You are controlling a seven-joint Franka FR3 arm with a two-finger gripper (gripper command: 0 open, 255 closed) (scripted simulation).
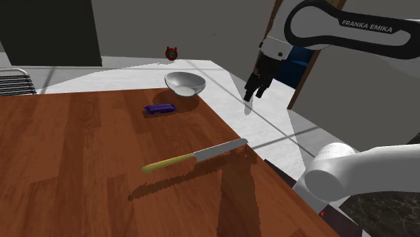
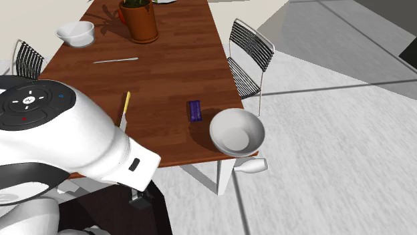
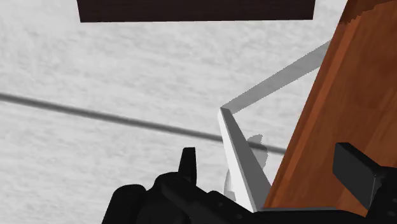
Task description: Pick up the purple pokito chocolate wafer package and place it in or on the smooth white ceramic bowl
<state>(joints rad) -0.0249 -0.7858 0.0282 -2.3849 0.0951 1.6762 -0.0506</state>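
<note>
The purple wafer package (image 1: pixel 160 108) lies flat on the brown wooden table (image 1: pixel 81 155), a short way from the white bowl (image 1: pixel 185 83) that sits at the table's far corner. In the second exterior view the package (image 2: pixel 194 110) lies just left of the bowl (image 2: pixel 236 131). My gripper (image 1: pixel 251 96) hangs in the air past the table's edge, over the floor, to the shoulder view's right of the bowl. Its two black fingers (image 3: pixel 189 162) stand apart, so the gripper (image 3: pixel 273 168) is open with nothing between them; below it are the table's edge (image 3: pixel 343 95) and a white table leg (image 3: pixel 240 159).
A knife with a yellow handle (image 1: pixel 195 156) lies on the table nearer the stand. Farther along the table stand a potted plant (image 2: pixel 139 20), a second white bowl (image 2: pixel 75 33) and a thin utensil (image 2: pixel 115 61). Wire chairs (image 2: pixel 250 57) flank the table. A small white object (image 2: pixel 250 165) lies on the floor.
</note>
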